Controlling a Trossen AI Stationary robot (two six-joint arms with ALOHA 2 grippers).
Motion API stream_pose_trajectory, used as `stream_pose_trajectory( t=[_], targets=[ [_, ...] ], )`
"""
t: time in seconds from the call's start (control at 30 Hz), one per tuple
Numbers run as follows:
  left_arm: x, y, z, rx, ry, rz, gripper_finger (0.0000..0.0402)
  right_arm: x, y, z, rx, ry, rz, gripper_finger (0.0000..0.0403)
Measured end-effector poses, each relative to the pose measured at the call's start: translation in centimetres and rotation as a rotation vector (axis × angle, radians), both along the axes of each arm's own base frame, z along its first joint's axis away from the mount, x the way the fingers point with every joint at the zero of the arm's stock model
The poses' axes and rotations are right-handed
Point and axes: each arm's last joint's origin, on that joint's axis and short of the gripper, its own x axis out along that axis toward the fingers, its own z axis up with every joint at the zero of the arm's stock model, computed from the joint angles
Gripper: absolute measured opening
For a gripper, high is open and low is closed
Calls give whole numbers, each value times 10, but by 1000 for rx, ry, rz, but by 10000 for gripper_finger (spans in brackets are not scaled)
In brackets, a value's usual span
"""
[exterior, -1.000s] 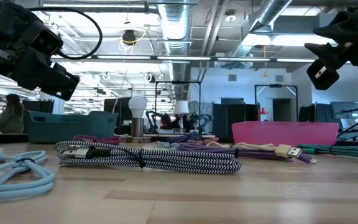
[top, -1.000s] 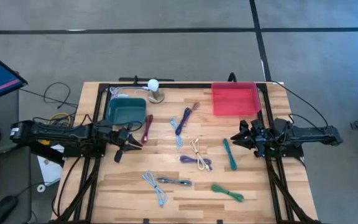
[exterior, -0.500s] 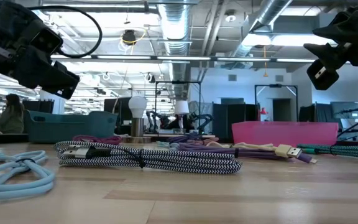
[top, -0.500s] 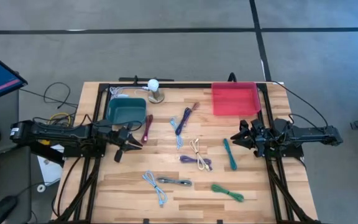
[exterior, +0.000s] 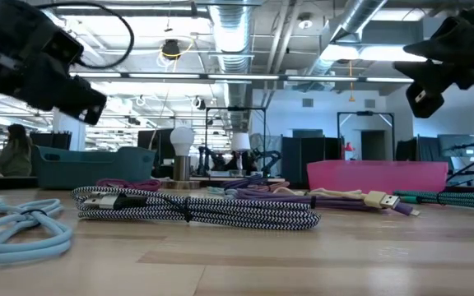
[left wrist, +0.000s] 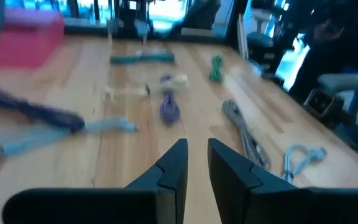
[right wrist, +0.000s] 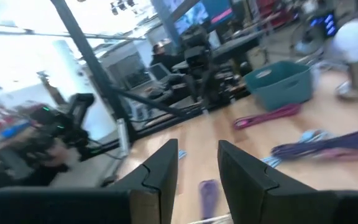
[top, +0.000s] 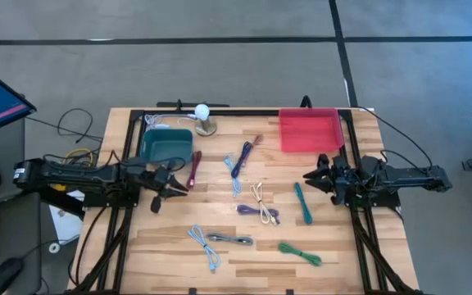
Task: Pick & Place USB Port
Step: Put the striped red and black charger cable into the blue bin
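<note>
Several USB cables lie spread on the worktop between the teal bin and the red tray, for example the beige cable and the green cable just below the red tray. The left pincer hovers just below the teal bin, its fingers a little apart and holding nothing. The right pincer hangs near the green cable, also slightly open and empty. I think the step is to choose one cable. It is best to come down straight over the thick middle of the bundle, open wider first, and avoid the neighbouring cables.
</note>
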Motion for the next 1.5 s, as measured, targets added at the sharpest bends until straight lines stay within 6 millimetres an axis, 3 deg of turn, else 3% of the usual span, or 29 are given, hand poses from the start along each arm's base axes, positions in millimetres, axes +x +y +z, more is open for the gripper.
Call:
stream_pose_trajectory(
  t=[0.33, 0.6, 0.8, 1.0, 1.1, 1.37, 1.5],
  targets=[
    [-2, 0, 26, 24, -272, 1, 62, 0, -3, 1, -179, -6, -110, 107],
    [-2, 0, 26, 17, -278, 22, 62, 0, -3, 1, -182, -7, -106, 107],
    [-1, 6, 26, -35, -266, 226, 62, 0, -3, 1, -200, -5, -127, 107],
    [3, 13, 14, -176, -146, 442, 62, 0, -3, 1, -247, -4, -129, 107],
    [7, 14, 9, -278, -76, 460, 62, 0, -3, 1, -241, -4, -128, 107],
    [30, 15, 40, -327, -42, 495, 56, 0, -3, 1, -241, -3, -132, 107],
    [41, 19, 48, -287, 117, 621, 33, 0, -3, 1, -241, -3, -132, 107]
  ],
)
